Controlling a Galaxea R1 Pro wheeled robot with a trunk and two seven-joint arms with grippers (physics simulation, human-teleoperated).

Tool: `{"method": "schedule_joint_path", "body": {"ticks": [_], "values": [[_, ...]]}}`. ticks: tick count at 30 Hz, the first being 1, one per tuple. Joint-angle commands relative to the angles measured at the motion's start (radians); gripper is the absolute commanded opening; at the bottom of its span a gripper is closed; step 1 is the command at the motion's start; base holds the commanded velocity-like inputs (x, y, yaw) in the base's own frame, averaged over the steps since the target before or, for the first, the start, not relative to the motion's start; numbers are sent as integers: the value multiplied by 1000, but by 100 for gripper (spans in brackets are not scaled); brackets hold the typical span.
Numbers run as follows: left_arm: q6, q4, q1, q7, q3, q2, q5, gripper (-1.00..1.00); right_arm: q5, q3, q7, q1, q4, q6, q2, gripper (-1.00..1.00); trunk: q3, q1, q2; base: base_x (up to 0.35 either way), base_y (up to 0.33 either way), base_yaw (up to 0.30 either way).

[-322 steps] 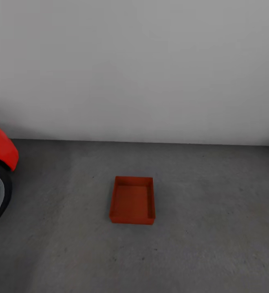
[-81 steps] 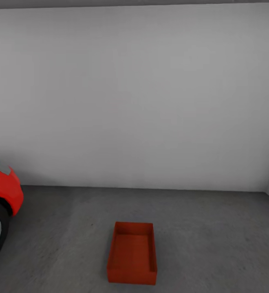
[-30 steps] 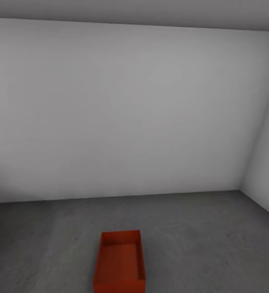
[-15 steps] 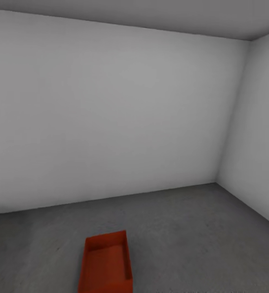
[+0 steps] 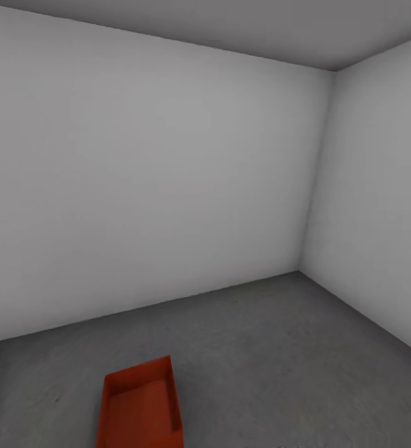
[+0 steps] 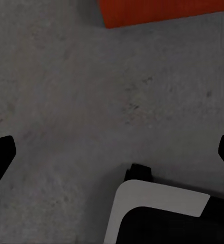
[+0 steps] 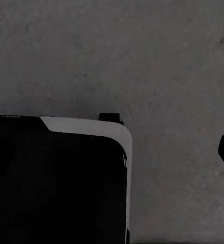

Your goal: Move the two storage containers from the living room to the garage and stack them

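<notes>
Red-orange rectangular open-top storage container [image 5: 140, 410] sits on dark grey concrete floor [image 5: 280, 354], near plain grey wall corner [image 5: 314, 180]. Left gripper [image 6: 112, 155] spread wide, empty. Right gripper: state unclear.

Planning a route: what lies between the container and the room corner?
Bare concrete floor in the head view, from the storage container to the corner.

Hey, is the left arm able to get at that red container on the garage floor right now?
Probably yes: the left tool hangs open over bare floor, with nothing between it and the red container just ahead.
</notes>
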Motion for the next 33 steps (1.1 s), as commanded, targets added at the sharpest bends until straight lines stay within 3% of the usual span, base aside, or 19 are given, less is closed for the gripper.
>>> {"method": "schedule_joint_path", "body": {"ticks": [1,14,19,25,33], "values": [[-3,1,0,1,0,0,5,100,-11,7,5,-1,3,-5,0,100,-1,0,-1,0,0,-290],[-3,1,0,0,0,0,6,100,-12,7,5,-1,3,-4,0,100,-1,0,-1,0,0,-290],[-3,5,5,-8,0,-21,11,100,-12,7,5,-1,3,-4,0,100,-1,0,-1,0,0,-290],[-10,6,71,-13,-4,-35,1,100,-17,6,5,-1,3,-4,-1,100,-1,0,-1,0,0,-290],[-45,6,85,-13,-5,-38,1,100,-19,4,5,-1,3,-5,-4,100,-1,0,-1,0,0,-290]]}}
